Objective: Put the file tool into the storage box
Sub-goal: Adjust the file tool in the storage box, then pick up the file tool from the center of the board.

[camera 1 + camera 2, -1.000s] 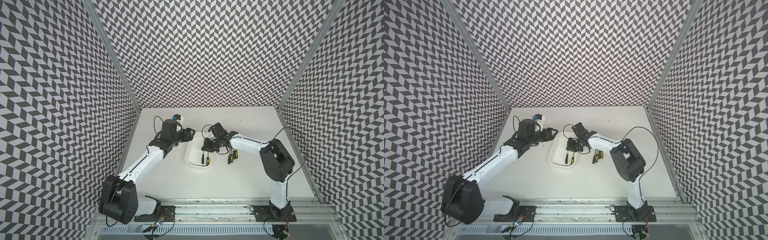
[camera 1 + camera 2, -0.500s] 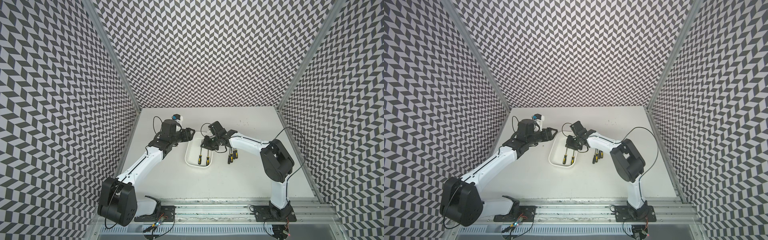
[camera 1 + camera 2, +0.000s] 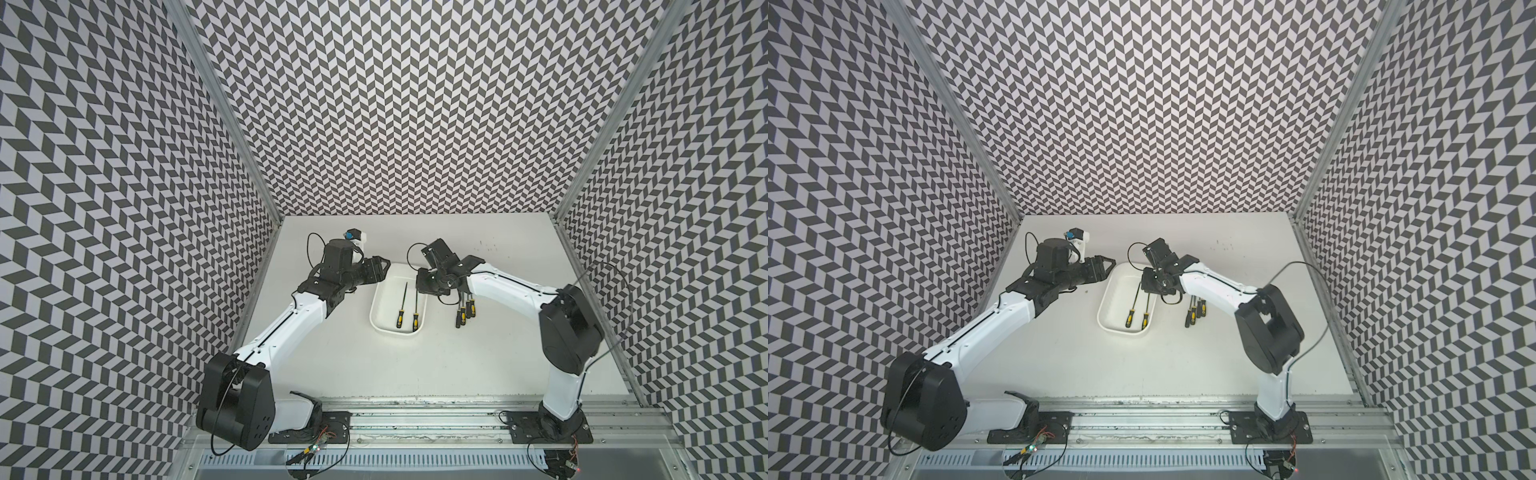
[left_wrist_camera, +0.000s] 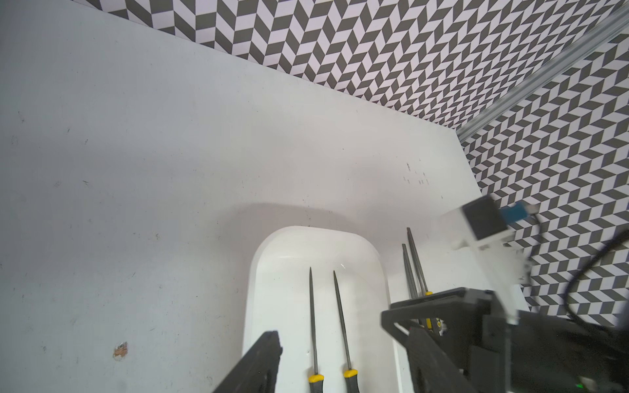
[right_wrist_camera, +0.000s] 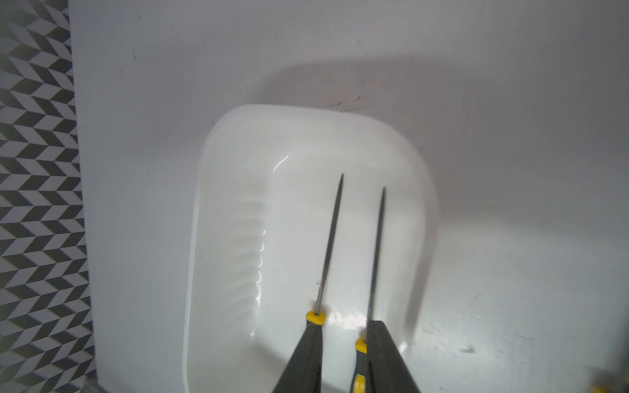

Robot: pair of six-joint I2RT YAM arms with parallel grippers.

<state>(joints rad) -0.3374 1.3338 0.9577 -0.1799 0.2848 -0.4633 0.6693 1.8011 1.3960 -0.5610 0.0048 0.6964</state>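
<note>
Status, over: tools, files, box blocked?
Left tool open, beside storage box. Right tool open, above it. Two files inside, more files on table. Nothing blocking.

Storage box (image 3: 375,318) on the table (image 3: 478,365), holding two files (image 3: 399,320) side by side; four more files (image 3: 463,314) lie just beside it. Left gripper (image 3: 385,266) and right gripper (image 3: 422,289) flank its far end

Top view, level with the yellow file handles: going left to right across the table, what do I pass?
In a top view: left arm → storage box → left file in the box → right file in the box → files on the table → right arm.
</note>
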